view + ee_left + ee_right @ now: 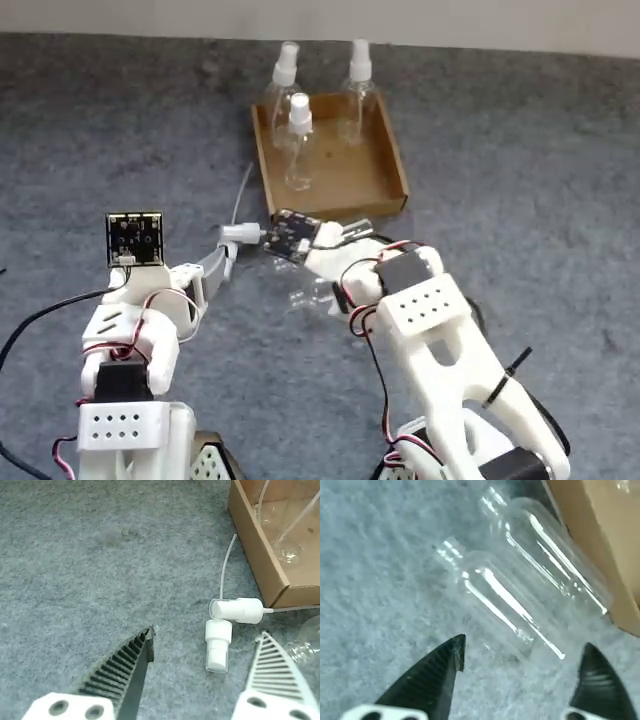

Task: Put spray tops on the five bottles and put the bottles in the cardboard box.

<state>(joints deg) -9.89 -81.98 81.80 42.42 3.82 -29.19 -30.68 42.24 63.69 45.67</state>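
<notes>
Standing in the cardboard box (392, 160) are capped bottles (299, 140). Two bare bottles (500, 600) lie beside it under the wide-open, empty right gripper (524, 644); the left gripper (206, 632) gapes empty over two spray tops (237, 610).

Box (393, 150) near part free; capped bottles (299, 140) fill the rest. Tops (235, 611) and lying bottles (500, 600) crowd its near edge.

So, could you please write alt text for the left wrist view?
A white spray top lies touching a second spray top on grey carpet between the open jaws of the left gripper; beside them, a cardboard box corner holds clear bottles.
</notes>
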